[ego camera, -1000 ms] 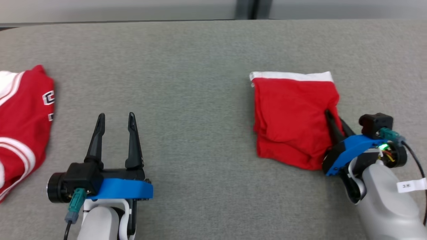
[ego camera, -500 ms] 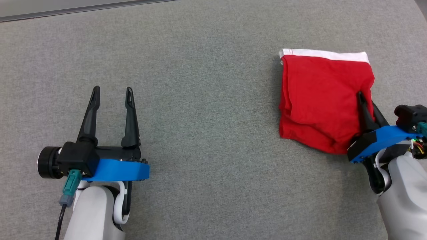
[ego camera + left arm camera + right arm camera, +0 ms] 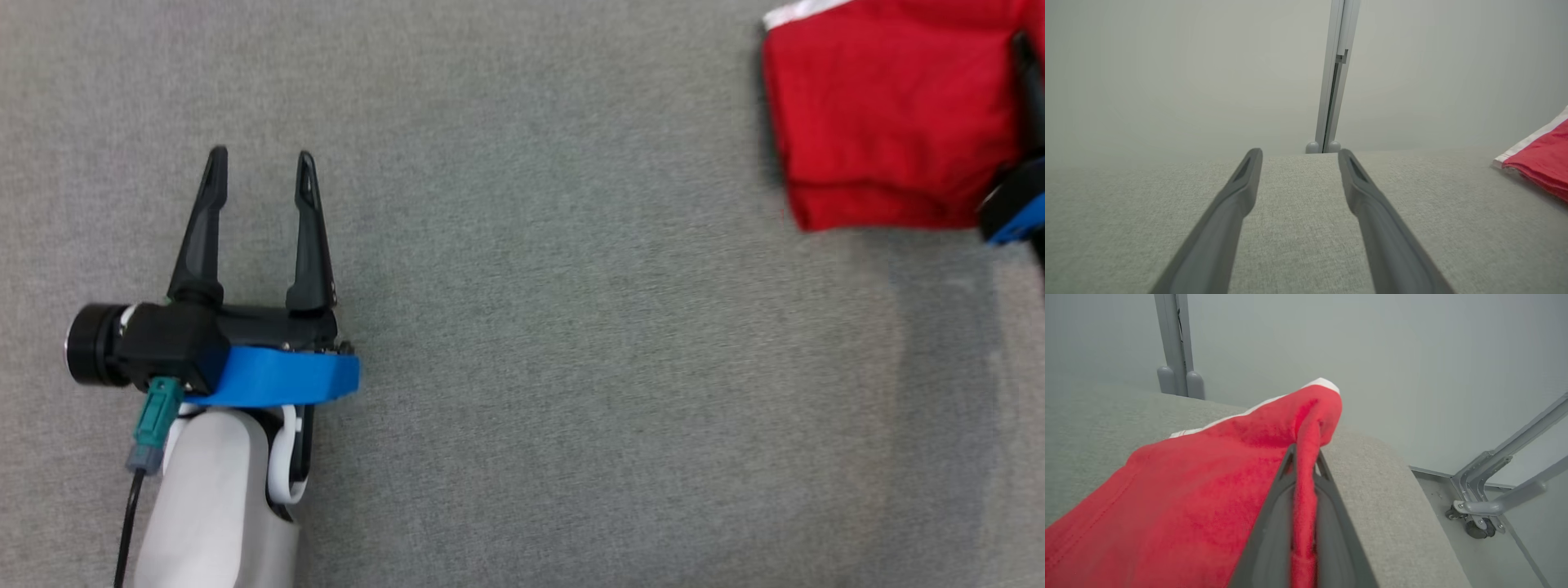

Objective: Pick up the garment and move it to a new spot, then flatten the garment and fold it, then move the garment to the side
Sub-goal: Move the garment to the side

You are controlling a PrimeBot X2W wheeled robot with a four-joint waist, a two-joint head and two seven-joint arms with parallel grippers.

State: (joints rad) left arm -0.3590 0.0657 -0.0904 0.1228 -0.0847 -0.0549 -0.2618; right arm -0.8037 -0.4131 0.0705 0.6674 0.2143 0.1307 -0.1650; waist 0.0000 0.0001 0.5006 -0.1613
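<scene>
garment: soft matt cloth | table: rough woven fabric, matt

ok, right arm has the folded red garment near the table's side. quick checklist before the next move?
1. Right gripper shut on the garment: ok, a red fold is pinched between its fingers.
2. Garment compactly folded: ok where visible; the head view's frame cuts off its right part.
3. Garment fully on the table: cannot tell; the table edge lies close beside the grip.
4. Left gripper open and apart from the cloth: ok.
5. Grip takes in all layers: cannot tell; one fold is visible between the fingers.
</scene>
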